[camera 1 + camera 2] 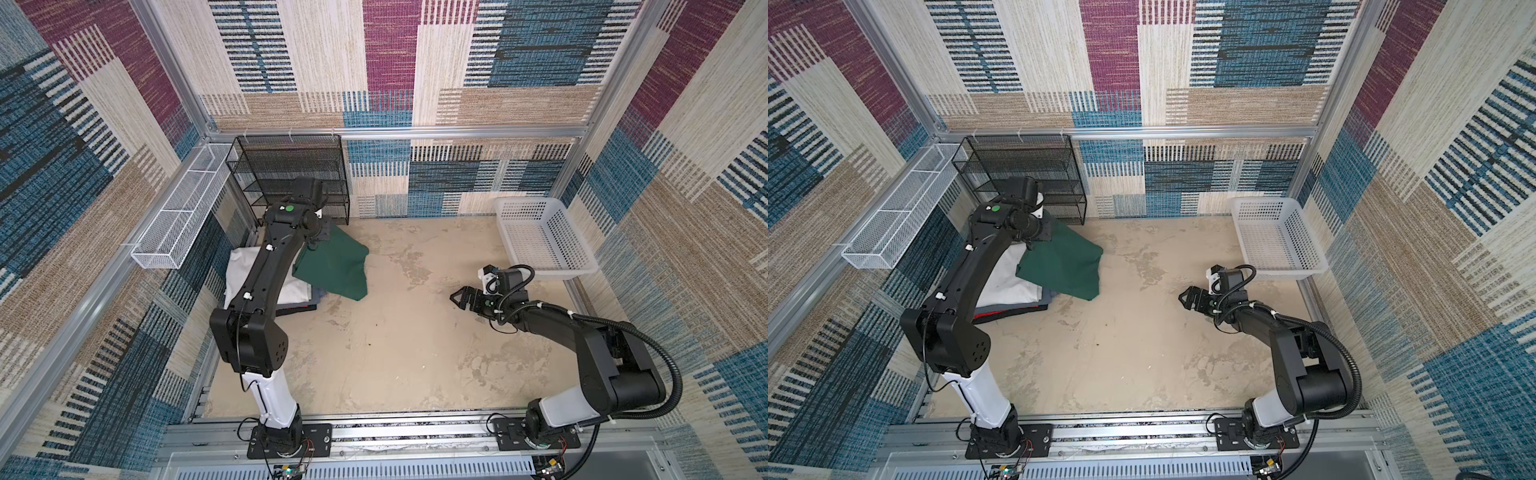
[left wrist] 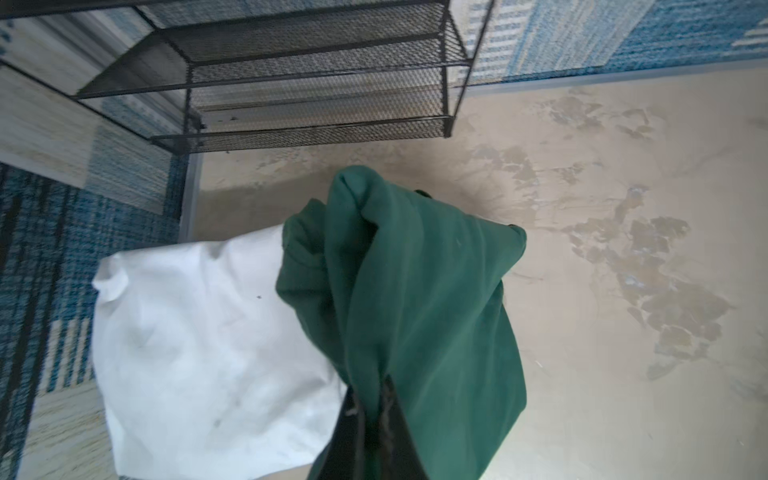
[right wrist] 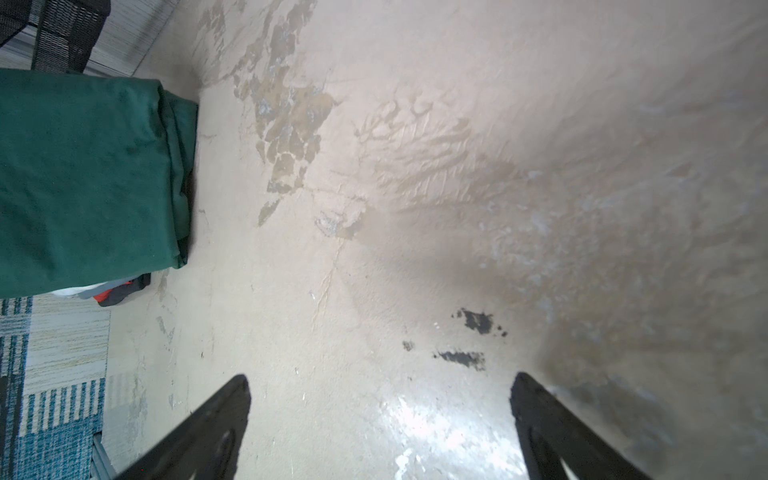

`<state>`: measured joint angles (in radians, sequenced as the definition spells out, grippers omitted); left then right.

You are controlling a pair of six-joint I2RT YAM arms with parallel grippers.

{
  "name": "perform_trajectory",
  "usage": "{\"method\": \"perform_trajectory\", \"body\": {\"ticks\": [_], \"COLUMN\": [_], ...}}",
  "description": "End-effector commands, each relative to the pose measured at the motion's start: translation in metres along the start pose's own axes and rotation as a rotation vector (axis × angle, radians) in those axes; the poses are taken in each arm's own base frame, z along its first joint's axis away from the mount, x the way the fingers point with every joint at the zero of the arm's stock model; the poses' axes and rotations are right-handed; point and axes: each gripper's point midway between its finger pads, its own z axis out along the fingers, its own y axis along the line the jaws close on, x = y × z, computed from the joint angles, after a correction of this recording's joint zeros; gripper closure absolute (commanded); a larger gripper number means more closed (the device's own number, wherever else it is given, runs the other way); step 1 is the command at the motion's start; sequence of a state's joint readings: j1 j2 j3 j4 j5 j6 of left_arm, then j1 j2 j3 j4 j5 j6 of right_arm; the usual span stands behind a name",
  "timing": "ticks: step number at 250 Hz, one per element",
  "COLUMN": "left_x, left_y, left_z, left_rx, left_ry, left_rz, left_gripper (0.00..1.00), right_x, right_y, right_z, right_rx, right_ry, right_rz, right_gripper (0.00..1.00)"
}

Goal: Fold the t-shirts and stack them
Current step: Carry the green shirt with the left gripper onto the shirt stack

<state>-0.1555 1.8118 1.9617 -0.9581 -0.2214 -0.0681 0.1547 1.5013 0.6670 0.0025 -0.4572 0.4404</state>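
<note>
T-shirts [image 1: 291,293] are occupying the far left corner of the mottled beige tabletop [image 1: 395,353], in front of the black wire-mesh shelf rack [image 1: 291,174]. Folded stack [image 1: 1013,291] is lying flat there, with a white cotton shirt [image 2: 199,353] on top and grey and black-and-red layers [image 3: 120,291] showing beneath. Dark green short-sleeved cotton shirt [image 1: 336,270] is hanging bunched above that stack, its lower part draping over the stack's inner edge. Left gripper [image 2: 376,386] is pinching a gathered fold of this green cloth, jaws closed on it. Right gripper [image 3: 380,376] is hovering over bare tabletop, well apart, jaws spread wide and holding nothing. Judgement: the green cloth is handling as light, limp and not slippery, and from a single pinch it is likely to sag and lose its fold. A hold on two corners of one folded edge is advisable.
</note>
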Motion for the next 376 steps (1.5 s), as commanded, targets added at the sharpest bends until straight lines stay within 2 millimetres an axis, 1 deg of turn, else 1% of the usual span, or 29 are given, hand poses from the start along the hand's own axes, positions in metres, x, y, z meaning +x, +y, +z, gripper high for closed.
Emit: {"method": "perform_trajectory", "body": {"ticks": [1, 41, 86, 129, 166, 212, 254, 258, 265, 268, 281, 298, 303, 309, 319, 329, 360, 376], "left_x": [-0.006, -0.009, -0.012, -0.013, -0.007, 0.013, 0.027, 0.029, 0.033, 0.035, 0.041, 0.047, 0.048, 0.05, 0.052, 0.054, 0.054, 0.053], "left_y": [0.025, 0.062, 0.108, 0.136, 0.165, 0.199, 0.219, 0.222, 0.226, 0.228, 0.23, 0.227, 0.226, 0.225, 0.222, 0.22, 0.208, 0.196], "left_z": [-0.013, -0.031, -0.047, -0.056, -0.053, -0.04, -0.027, -0.026, -0.025, -0.025, -0.022, -0.015, -0.013, -0.011, -0.008, -0.006, -0.004, -0.005], "left_rx": [-0.014, -0.053, -0.09, -0.129, -0.186, -0.319, -0.441, -0.456, -0.488, -0.502, -0.526, -0.517, -0.513, -0.509, -0.506, -0.502, -0.476, -0.44], "left_ry": [-0.038, -0.08, -0.13, -0.157, -0.145, -0.09, -0.038, -0.029, -0.012, -0.005, 0.016, 0.024, 0.024, 0.025, 0.026, 0.025, 0.005, -0.012], "left_rz": [-0.006, -0.024, -0.117, -0.156, -0.21, -0.291, -0.32, -0.327, -0.344, -0.352, -0.368, -0.38, -0.381, -0.382, -0.382, -0.381, -0.376, -0.392], "left_gripper": [1.0, 1.0, 1.0, 1.0, 1.0, 1.0, 1.0, 0.93, 0.72, 0.66, 0.55, 0.36, 0.28, 0.16, 0.07, 0.0, 0.0, 0.0], "right_x": [-0.007, -0.005, -0.007, -0.01, -0.007, -0.006, -0.007, -0.007, -0.007, -0.007, -0.007, -0.006, -0.006, -0.006, -0.007, -0.008, -0.01, -0.011], "right_y": [0.01, 0.009, 0.012, 0.015, 0.014, 0.012, 0.013, 0.013, 0.014, 0.014, 0.014, 0.014, 0.015, 0.015, 0.016, 0.017, 0.02, 0.022], "right_z": [0.0, 0.0, -0.001, -0.002, -0.001, 0.0, 0.001, 0.001, 0.0, 0.0, 0.0, -0.001, -0.001, -0.001, -0.002, -0.002, -0.004, -0.005], "right_rx": [-0.049, -0.048, -0.059, -0.066, -0.069, -0.063, -0.068, -0.067, -0.069, -0.069, -0.069, -0.071, -0.072, -0.072, -0.075, -0.08, -0.092, -0.098], "right_ry": [-0.018, -0.015, -0.018, -0.023, -0.019, -0.013, -0.012, -0.01, -0.011, -0.01, -0.01, -0.011, -0.012, -0.012, -0.014, -0.017, -0.025, -0.034], "right_rz": [-0.024, -0.021, -0.022, -0.024, -0.019, -0.015, -0.02, -0.019, -0.021, -0.02, -0.02, -0.021, -0.022, -0.022, -0.023, -0.027, -0.032, -0.038], "right_gripper": [0.01, 0.01, 0.01, 0.01, 0.01, 0.01, 0.02, 0.01, 0.01, 0.01, 0.01, 0.01, 0.01, 0.01, 0.01, 0.01, 0.01, 0.01]}}
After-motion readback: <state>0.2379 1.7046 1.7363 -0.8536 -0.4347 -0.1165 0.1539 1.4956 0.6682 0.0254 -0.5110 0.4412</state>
